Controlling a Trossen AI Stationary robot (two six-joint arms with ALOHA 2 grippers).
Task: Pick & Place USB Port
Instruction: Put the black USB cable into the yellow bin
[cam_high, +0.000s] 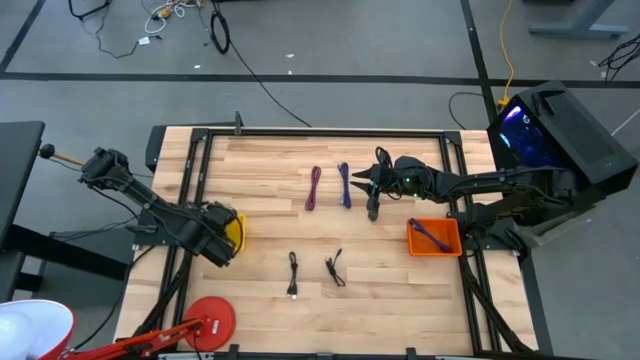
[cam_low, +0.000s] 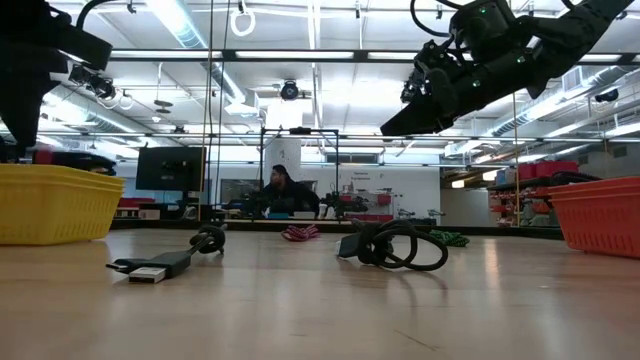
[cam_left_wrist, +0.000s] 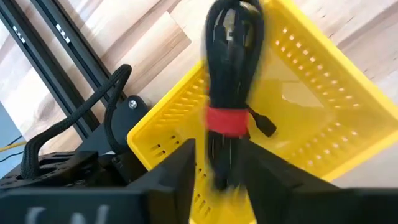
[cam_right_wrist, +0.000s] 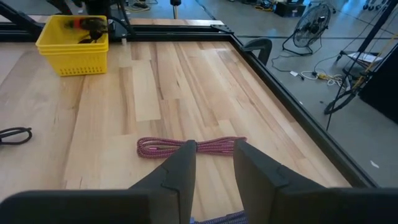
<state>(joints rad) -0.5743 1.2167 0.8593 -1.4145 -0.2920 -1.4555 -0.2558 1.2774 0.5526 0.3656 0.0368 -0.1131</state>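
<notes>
Over the yellow basket (cam_left_wrist: 323, 112), the left tool (cam_left_wrist: 217, 163) stands parted around a blurred black cable bundle (cam_left_wrist: 233, 74), red-banded, between its fingers.

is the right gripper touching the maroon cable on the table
Apart. The low view shows the right gripper hanging high above the tabletop, with clear air beneath it. Its wrist view looks down on the maroon cable lying flat beyond the fingers.

No readable text anywhere. No labels, brands or numbers legible on any item. Background signs too small to read.
</notes>
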